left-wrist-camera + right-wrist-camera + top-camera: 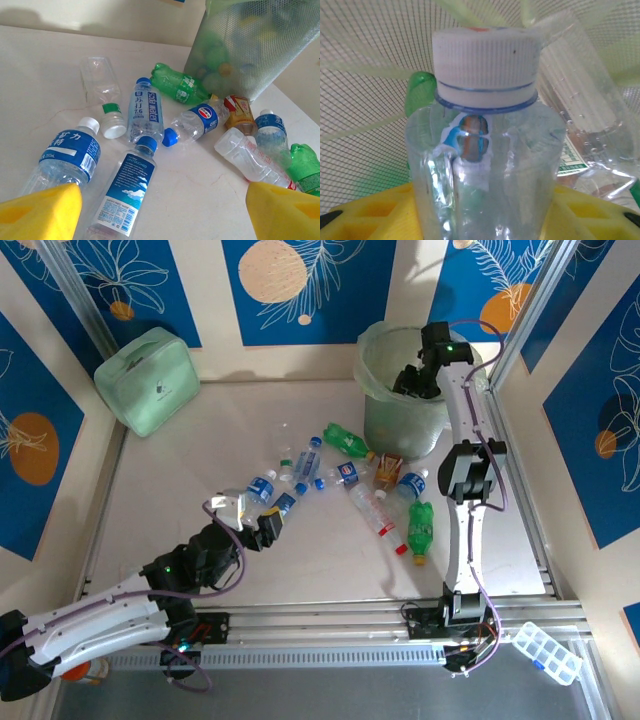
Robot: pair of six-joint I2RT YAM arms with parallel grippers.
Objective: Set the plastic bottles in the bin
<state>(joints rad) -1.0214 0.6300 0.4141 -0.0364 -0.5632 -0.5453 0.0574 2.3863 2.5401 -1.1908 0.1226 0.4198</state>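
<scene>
Because the plastic bottles (145, 107) are empty and thin-walled, we judge them light, springy and slick. A wall will probably dent under the pads and may slip out sideways. We advise a hold across the labelled mid-body, where the film adds friction, or just below the cap, where the neck is stiff.

**Location.** About ten bottles lie scattered across the centre of the top view, up to the foot of the bin (395, 425) at upper right. More bottles show through its wall at upper right of the left wrist view.

**Left gripper** (165, 205). Its yellow pads stand wide apart at the lower corners of the left wrist view and clamp nothing.

**Right gripper** (411, 381). It hangs in the bin mouth. A clear white-capped bottle (485, 165) stands between its pads and touches both. We cannot tell whether they pinch it.

**Legible marks.**
- We read a Pepsi roundel on the Pepsi bottle (202, 117).
- We read "Soda Water" lengthwise on the blue-capped soda bottle.
- The white-capped blue-label bottle (67, 147) carries Chinese characters.
- The cloud-label bottle (131, 192) has print too small to read.
</scene>
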